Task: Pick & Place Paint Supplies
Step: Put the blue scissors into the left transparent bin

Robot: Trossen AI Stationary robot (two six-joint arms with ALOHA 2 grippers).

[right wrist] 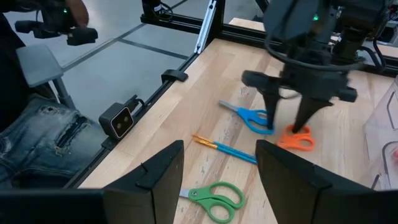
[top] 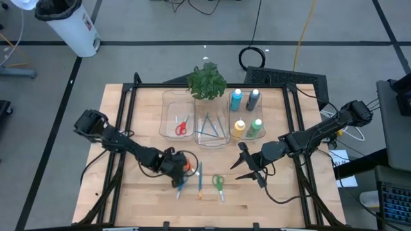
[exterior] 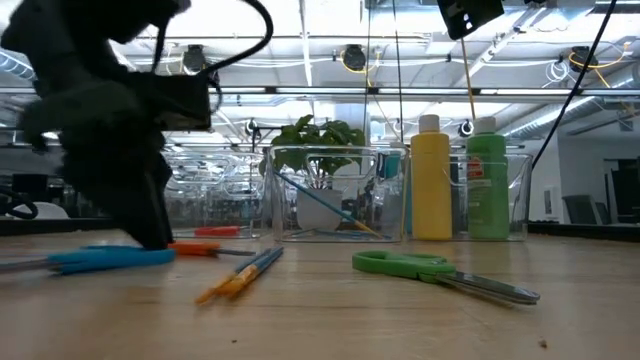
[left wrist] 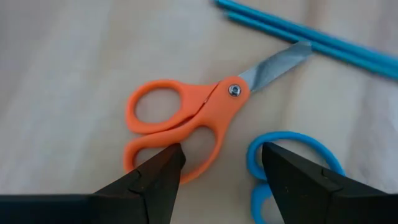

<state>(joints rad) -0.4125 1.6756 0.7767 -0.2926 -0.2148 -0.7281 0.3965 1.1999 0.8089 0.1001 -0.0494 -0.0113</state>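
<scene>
From above, the left gripper (top: 180, 172) hangs low over the orange scissors (top: 187, 167) on the wooden surface (top: 148, 115), so the pick looks about to begin. Its wrist view shows dark fingers (left wrist: 155, 180) apart and empty, straddling a smooth plastic handle loop: next, lower and close. The right gripper (top: 249, 168) waits open and empty, near the green scissors (top: 219, 184).
</scene>
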